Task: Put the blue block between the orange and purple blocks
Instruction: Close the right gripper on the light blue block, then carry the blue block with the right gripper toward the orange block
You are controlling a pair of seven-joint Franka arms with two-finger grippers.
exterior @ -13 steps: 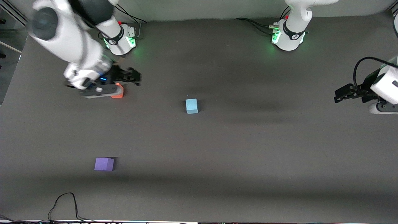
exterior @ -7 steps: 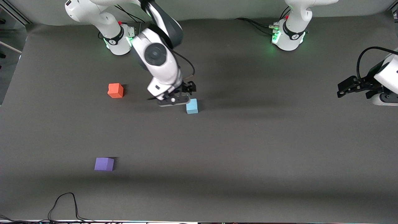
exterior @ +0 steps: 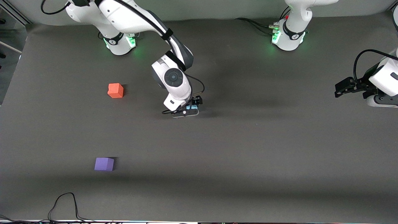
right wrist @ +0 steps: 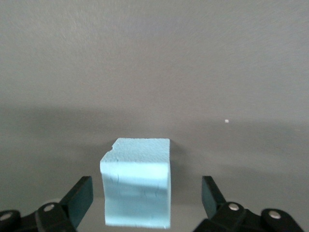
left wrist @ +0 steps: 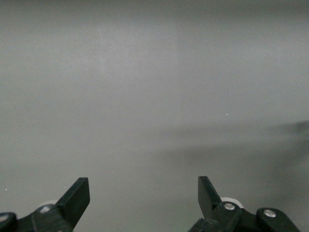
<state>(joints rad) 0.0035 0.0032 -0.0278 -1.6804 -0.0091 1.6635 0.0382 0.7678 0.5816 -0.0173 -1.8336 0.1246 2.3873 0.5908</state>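
Note:
The light blue block [right wrist: 137, 181] sits on the dark table mat, mostly hidden under my right gripper [exterior: 192, 107] in the front view. In the right wrist view my right gripper [right wrist: 147, 198] is open, one finger on each side of the block with gaps on both sides. The orange block [exterior: 115, 90] sits toward the right arm's end of the table. The purple block [exterior: 104, 164] lies nearer the front camera than the orange one. My left gripper [exterior: 342, 88] waits open and empty over the left arm's end of the table; it also shows in the left wrist view [left wrist: 144, 193].
A black cable [exterior: 63, 203] loops on the mat at the edge nearest the front camera. The two arm bases [exterior: 119, 42] stand along the table edge farthest from the front camera.
My right arm swung from over the orange block to the blue block and lowered its open gripper around it. The left gripper shifted only slightly.

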